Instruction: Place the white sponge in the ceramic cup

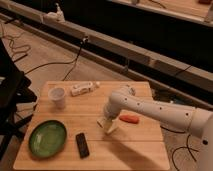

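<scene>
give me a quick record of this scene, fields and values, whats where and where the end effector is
surface: wooden table
end effector: open, lowered at the white sponge, mid-table
white sponge: on the table under the end effector; contact unclear
ceramic cup: upright, back left, apart from the sponge
green plate: front left
black slab: just right of the plate
white bottle-like object: lying right of the cup
orange object: just right of the sponge
task status: sponge not yet in the cup

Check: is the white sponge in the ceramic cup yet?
Out. The white sponge is on the table at the gripper; the ceramic cup stands well apart.
</scene>
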Robot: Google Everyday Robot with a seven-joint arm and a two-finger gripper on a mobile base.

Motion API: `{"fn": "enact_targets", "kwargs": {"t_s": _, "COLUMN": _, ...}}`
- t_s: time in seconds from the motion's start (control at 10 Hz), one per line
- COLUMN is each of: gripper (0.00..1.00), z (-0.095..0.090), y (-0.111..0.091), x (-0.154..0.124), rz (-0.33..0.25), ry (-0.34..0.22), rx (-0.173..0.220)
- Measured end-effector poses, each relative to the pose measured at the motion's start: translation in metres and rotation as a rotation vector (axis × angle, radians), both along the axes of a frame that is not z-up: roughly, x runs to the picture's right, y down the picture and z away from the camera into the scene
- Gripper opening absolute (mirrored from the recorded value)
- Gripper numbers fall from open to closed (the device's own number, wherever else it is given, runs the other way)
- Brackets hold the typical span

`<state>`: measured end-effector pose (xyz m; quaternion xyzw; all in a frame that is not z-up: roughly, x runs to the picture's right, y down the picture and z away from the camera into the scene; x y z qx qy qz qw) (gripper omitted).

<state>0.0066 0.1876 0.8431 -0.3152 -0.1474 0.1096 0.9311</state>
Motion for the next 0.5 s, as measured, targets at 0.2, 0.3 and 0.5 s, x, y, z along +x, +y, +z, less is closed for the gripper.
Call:
{"fn": "enact_targets", "kwargs": {"t_s": 0.2, "gripper": 0.79, "z": 0.013, "y": 0.013, "x": 0.003, "rz": 0.032, "ry": 0.003, "rx": -0.033}}
{"fn": "enact_targets", "kwargs": {"t_s": 0.3, "gripper": 0.75, "z": 0.018, "y": 0.018, "x": 0.007, "rz": 0.036, "ry": 0.01, "rx": -0.045}}
{"fn": "enact_targets", "kwargs": {"t_s": 0.5, "gripper": 0.55, "z": 0.021, "y": 0.022, "x": 0.007, "rz": 0.052, "ry": -0.01, "rx": -0.052}}
